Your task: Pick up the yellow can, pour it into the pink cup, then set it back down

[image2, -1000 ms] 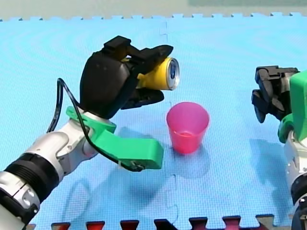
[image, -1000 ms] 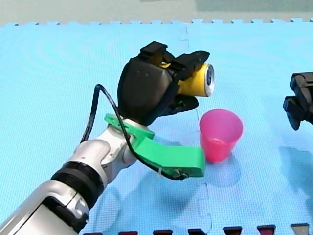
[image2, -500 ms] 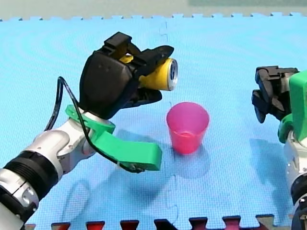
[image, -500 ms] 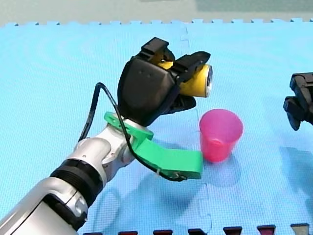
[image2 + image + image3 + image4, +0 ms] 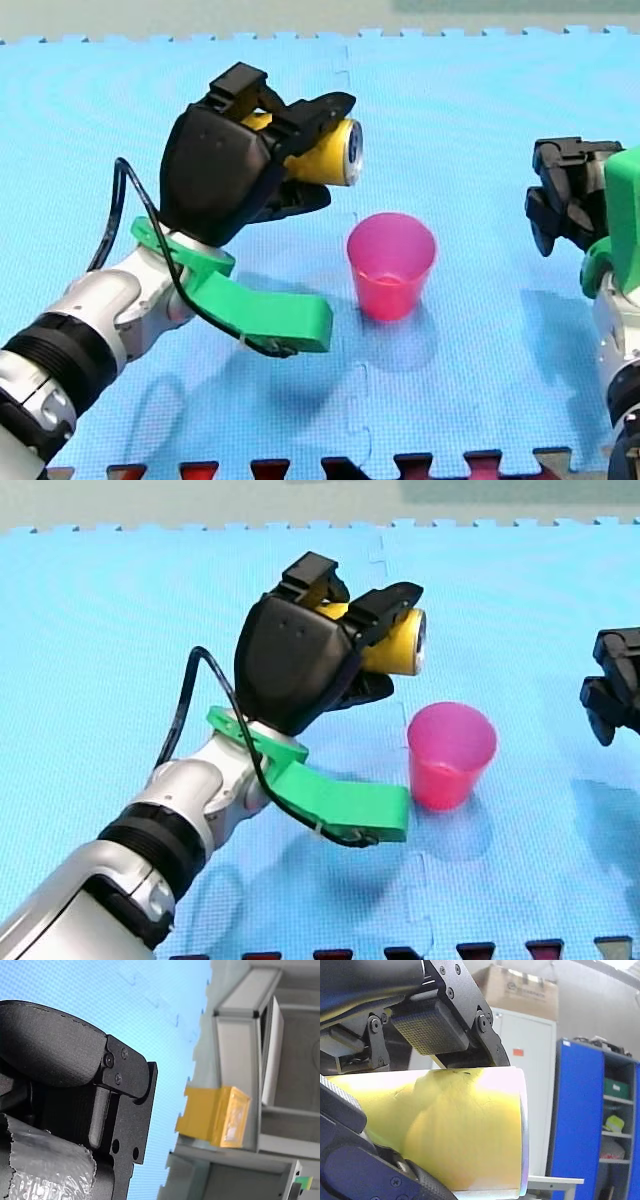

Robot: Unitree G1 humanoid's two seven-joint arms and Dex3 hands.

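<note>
My left hand [image 5: 384, 643] is shut on the yellow can [image 5: 322, 157] and holds it in the air, lying on its side. The can's silver top faces right, toward the pink cup [image 5: 451, 755], and sits above and to the left of the cup's rim. The cup stands upright on the blue mat. In the second wrist view the yellow can [image 5: 445, 1130] lies between black fingers, with a ribbed pad [image 5: 427, 1027] pressed on its side. My right hand [image 5: 562, 195] is at the right edge, apart from the cup, holding nothing.
The blue foam mat [image 5: 120, 630] covers the whole work surface, with its toothed far edge [image 5: 300, 36] at the top. A green bracket [image 5: 350, 805] and a black cable [image 5: 190, 710] hang from my left wrist, close to the cup's left side.
My left hand has drawn the can a little up and to the left, away from the cup. The can's top has turned further side-on. The cup and right hand have not moved.
</note>
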